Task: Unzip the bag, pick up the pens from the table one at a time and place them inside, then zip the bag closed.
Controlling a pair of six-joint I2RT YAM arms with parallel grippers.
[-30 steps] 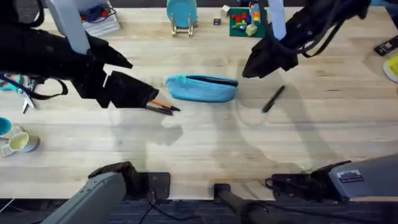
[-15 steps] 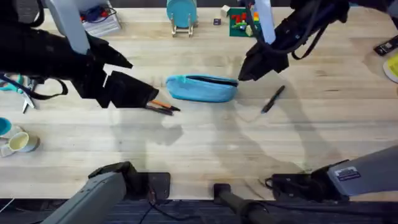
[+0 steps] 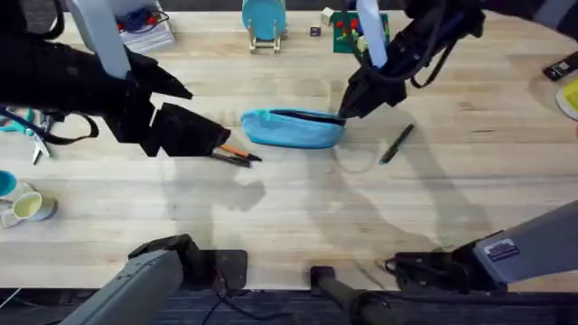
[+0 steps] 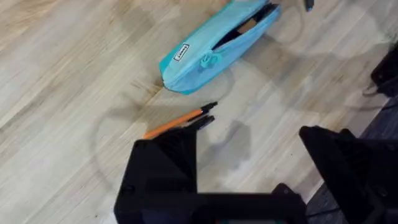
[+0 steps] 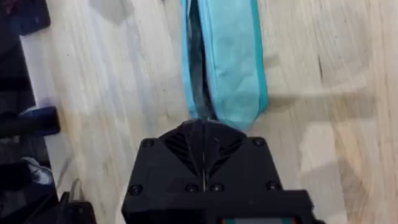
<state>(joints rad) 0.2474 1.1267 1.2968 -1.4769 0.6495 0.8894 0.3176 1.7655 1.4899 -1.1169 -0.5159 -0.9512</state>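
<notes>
**Right arm closes in on the bag's zipper end**

Over the past second the right gripper (image 3: 348, 110) has slid down-left, fingers pressed together, to the right end of the bag (image 3: 293, 128), mid-frame on the table (image 3: 298, 208). Zipper already gapes; left gripper (image 4: 249, 162) spread beside an orange pen and a dark one.

A robotics lab bench, set up for you.

You work at a pale wood table (image 3: 298, 208) with two arm bases (image 3: 172, 262) clamped at its near edge, and toy blocks (image 3: 348, 32), mugs (image 3: 27, 208) and a teal stand (image 3: 264, 20) around its edges.
</notes>
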